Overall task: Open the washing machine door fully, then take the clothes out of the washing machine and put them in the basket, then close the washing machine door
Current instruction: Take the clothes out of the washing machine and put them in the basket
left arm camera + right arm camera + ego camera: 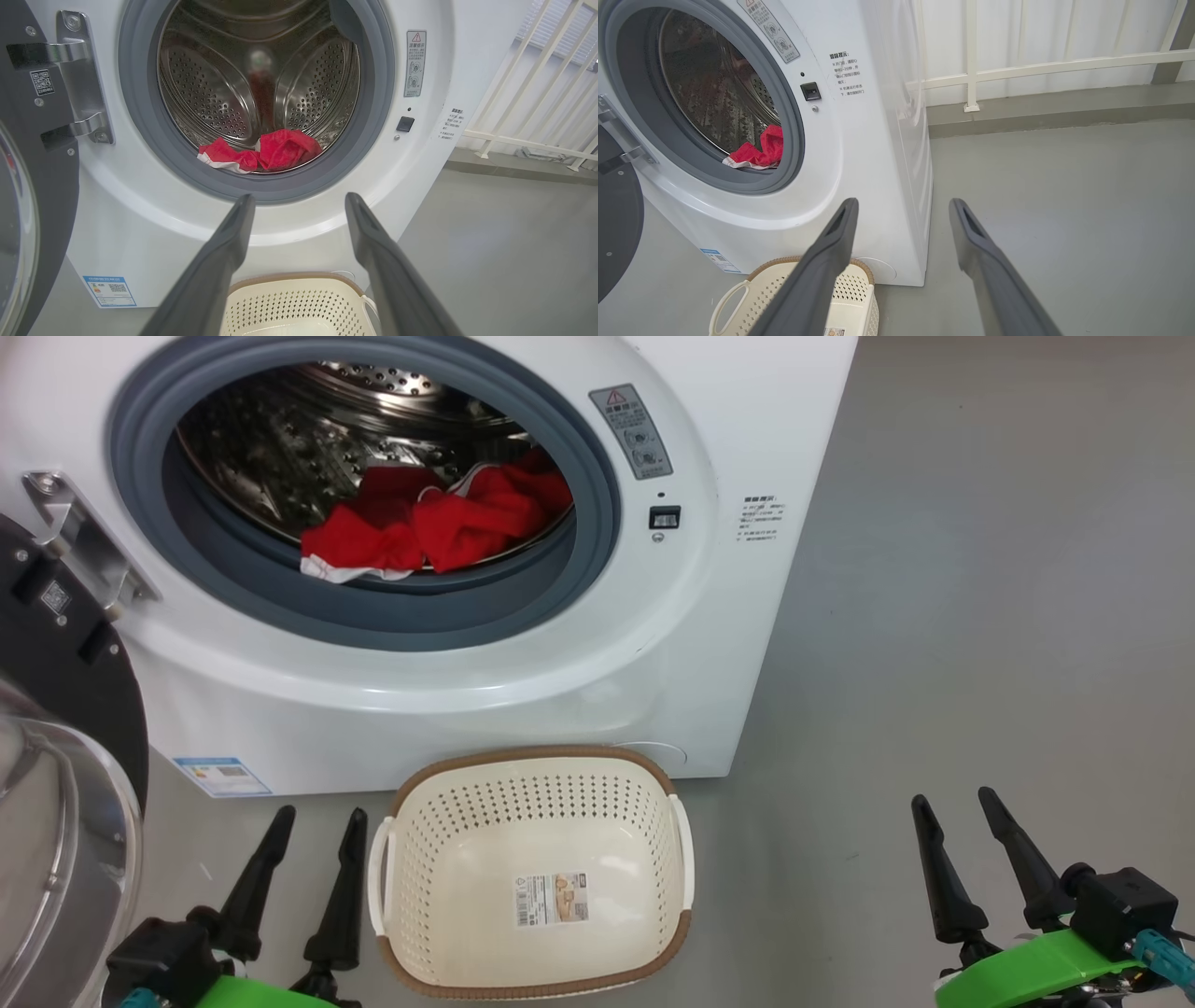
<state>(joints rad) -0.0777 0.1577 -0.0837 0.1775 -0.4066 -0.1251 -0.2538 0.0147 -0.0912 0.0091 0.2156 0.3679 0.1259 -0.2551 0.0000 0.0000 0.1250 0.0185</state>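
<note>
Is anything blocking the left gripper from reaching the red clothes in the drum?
Nothing visible. The washing machine door hangs open to the left, the clothes lie at the front of the drum, and the basket stands low beside the left gripper.

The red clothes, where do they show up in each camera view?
Head view: clothes, upper middle.
Left wrist view: clothes, centre.
Right wrist view: clothes, left of centre.
Shared landmark: the grey ring, just below them in all three.
</note>
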